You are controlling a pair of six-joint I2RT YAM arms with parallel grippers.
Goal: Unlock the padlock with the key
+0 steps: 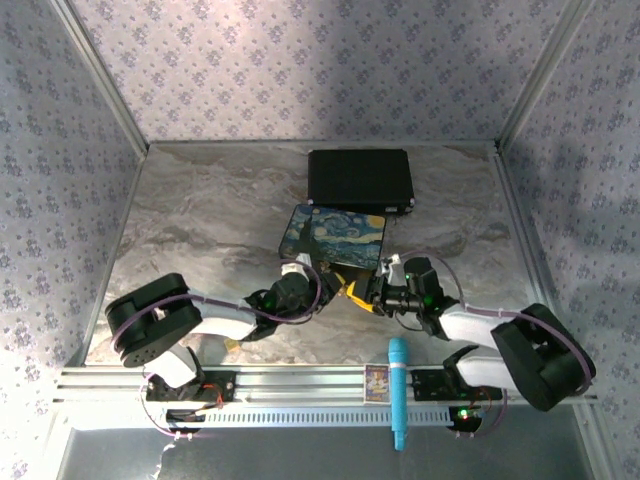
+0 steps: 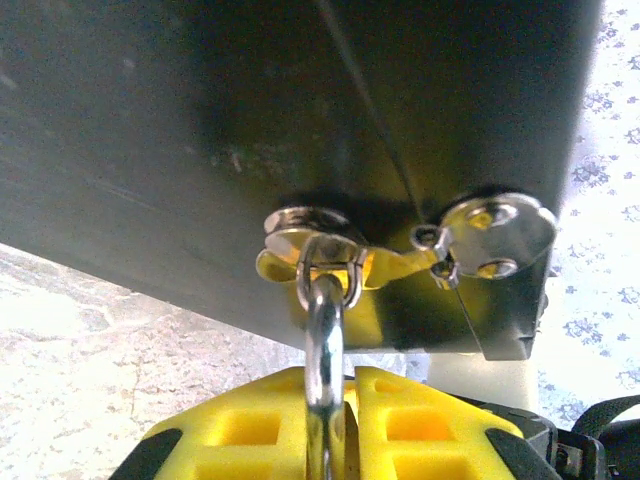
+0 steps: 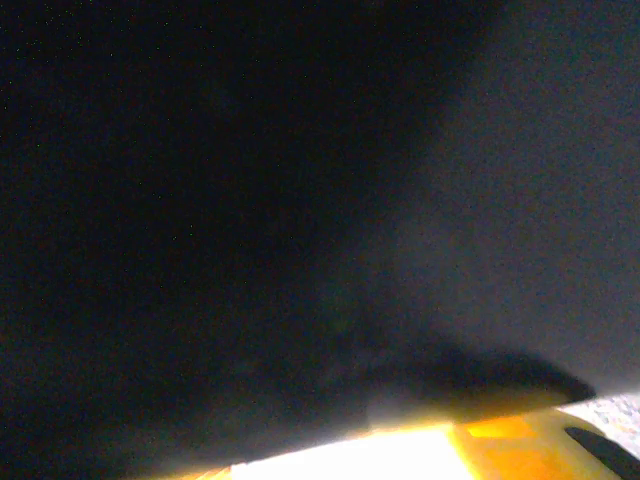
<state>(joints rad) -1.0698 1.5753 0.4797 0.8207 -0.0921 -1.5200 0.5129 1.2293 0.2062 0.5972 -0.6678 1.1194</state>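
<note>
Yellow pads (image 2: pixel 240 425) of the left gripper (image 2: pixel 340 395) sat closest to the wrist lens. They were pressed together on the padlock (image 2: pixel 322 330), with only its silvery shackle standing out between them and the lock body hidden in the grip. Shackle ran straight away from the gripper, along the gripper's own line, and passed through the staple of the hasp (image 2: pixel 400 262) on the dark side wall of the painted box (image 1: pixel 335 238). So the padlock hung at the box's near edge, long axis pointing from the hasp back into the left gripper. Judged: keyhole end faces away from the box, toward or below the pads; not visible.

From above, both arms met at that near edge on the bench (image 1: pixel 200 220). Right gripper (image 1: pixel 360 295) lay just right of the left one, tip aimed left toward the lock. Right wrist view was dark, with one yellow finger edge at the bottom. That gripper was partly open; could not tell whether it carried the key. Coming move likely turns on the right arm reaching the lock's free end from the right.
</note>
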